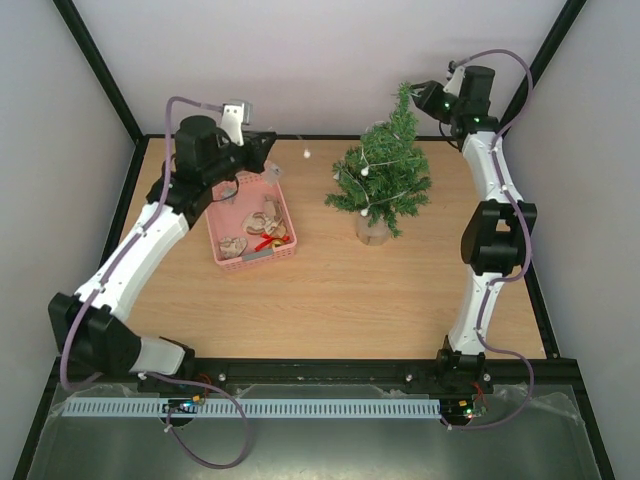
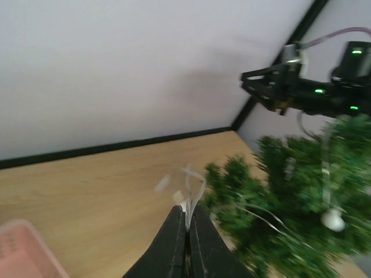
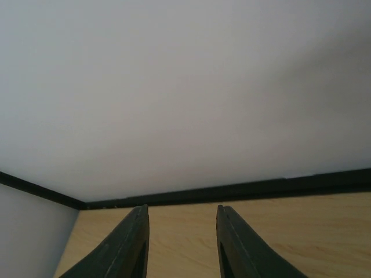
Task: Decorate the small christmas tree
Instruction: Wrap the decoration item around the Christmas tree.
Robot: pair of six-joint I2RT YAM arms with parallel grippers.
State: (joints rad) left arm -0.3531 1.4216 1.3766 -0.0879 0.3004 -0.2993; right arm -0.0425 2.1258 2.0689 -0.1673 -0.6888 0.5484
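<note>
1. Top external view: the small christmas tree (image 1: 385, 175) stands upright in a pale pot (image 1: 371, 229) on the wooden surface (image 1: 330, 300), right of centre and toward the upper part of the frame.
2. A pink basket (image 1: 214, 232) sits left of the tree, apart from it, holding brownish and red ornaments (image 1: 262, 222).
3. The left gripper (image 1: 268, 150) hangs over the basket's far corner, pointing toward the tree.
4. In the left wrist view its jaws are clenched on a thin wire garland (image 2: 194, 185), which runs right into the branches; a white bead (image 2: 333, 219) hangs among them.
5. The right gripper (image 1: 418, 97) is just beside the tree's tip, at the upper right.
6. In the right wrist view its jaws are released, with nothing between them, only the surface and the back wall beyond.
</note>
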